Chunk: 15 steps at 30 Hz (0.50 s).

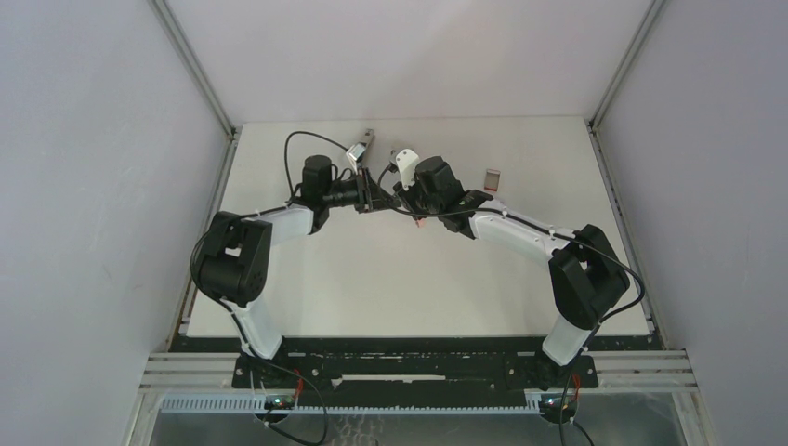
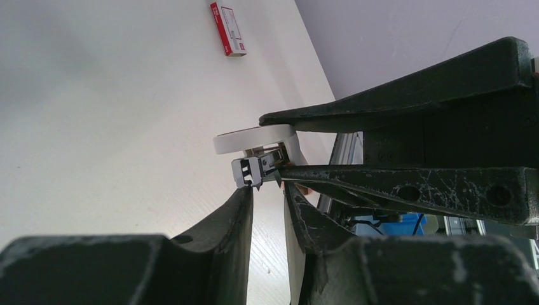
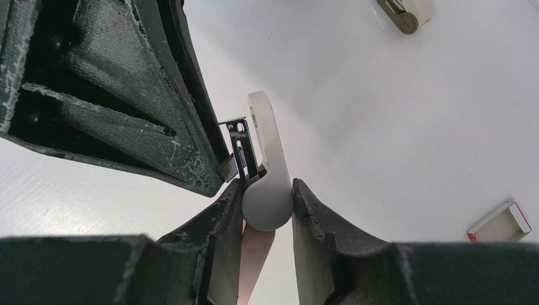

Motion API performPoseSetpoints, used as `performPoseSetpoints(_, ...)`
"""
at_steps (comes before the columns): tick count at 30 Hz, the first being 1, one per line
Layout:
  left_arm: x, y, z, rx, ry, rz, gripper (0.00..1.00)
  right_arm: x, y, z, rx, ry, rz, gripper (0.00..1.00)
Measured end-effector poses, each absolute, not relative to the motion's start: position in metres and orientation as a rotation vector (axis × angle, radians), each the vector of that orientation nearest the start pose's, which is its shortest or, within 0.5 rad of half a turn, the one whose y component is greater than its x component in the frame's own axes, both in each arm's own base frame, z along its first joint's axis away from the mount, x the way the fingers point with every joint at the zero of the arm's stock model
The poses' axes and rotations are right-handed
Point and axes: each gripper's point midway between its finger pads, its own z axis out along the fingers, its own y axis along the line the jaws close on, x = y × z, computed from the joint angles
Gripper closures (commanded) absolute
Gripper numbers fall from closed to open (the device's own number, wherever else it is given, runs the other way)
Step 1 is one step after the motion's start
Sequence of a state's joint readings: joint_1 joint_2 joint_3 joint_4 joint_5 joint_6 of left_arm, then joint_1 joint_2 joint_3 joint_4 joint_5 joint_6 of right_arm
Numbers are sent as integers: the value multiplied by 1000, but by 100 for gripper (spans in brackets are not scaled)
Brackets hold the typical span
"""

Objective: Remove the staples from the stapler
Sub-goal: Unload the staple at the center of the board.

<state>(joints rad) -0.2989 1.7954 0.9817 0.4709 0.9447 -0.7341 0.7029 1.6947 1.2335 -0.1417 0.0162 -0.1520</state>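
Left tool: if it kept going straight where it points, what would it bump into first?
Most likely the shiny metal end of the white gadget that the right tool holds; it sits right at the left tool's fingertips, though depth is unclear.

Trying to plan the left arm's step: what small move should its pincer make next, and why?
Probably ease the left pincer slightly forward, then close. Its fingers stand apart, just short of the chrome tip of the white-handled tool, which the right pincer clamps by its handle.
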Motion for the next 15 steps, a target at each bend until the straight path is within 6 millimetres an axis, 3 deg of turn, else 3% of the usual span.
performPoseSetpoints(7,363,-273,153,257,2074,-1555,73,374,303,145,-896,1997,295,84)
performPoseSetpoints(11,364,-272,154,254,2070,-1554,63,373,303,145,-898,1996,299,84)
performPoseSetpoints(15,364,-273,157,247,2062,-1564,61,373,304,145,-899,1994,302,84)
